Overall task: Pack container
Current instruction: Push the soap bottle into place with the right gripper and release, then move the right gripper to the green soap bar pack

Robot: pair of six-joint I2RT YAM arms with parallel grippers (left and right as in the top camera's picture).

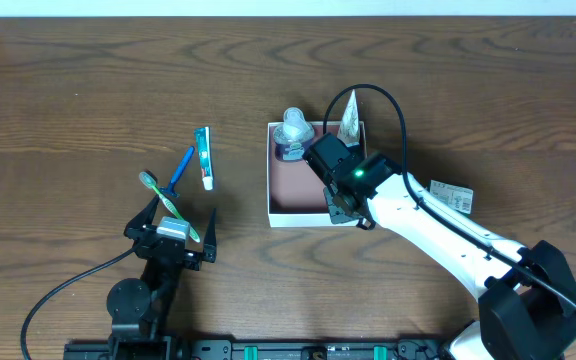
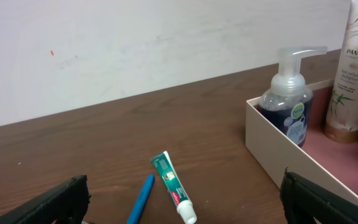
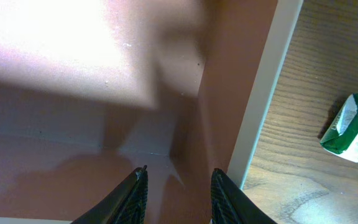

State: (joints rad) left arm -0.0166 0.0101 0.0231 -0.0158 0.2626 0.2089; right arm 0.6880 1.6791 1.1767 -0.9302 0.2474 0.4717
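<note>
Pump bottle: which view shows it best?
Left wrist: the pump bottle stands side-on in the container, nozzle and label visible. Overhead shows only its top; right wrist does not show it.

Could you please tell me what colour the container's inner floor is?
The container floor is reddish-brown, clearest in the right wrist view.

Read as a robotics lab bench, not a bathroom. The left arm (image 1: 133, 300) and right arm (image 1: 448, 235) are mounted on a black rail (image 1: 268, 350) at the edge of the table (image 1: 68, 80). A black cable (image 1: 403, 125) is looped off the right arm. The wood-grain top is backed by a plain white wall (image 2: 135, 43). Toiletries are laid out as props: toothpaste (image 1: 204, 158) on the table, a pump bottle (image 2: 288, 109) and a shampoo bottle (image 2: 353, 74) (Pantene label readable) stood in the container (image 1: 298, 219).
</note>
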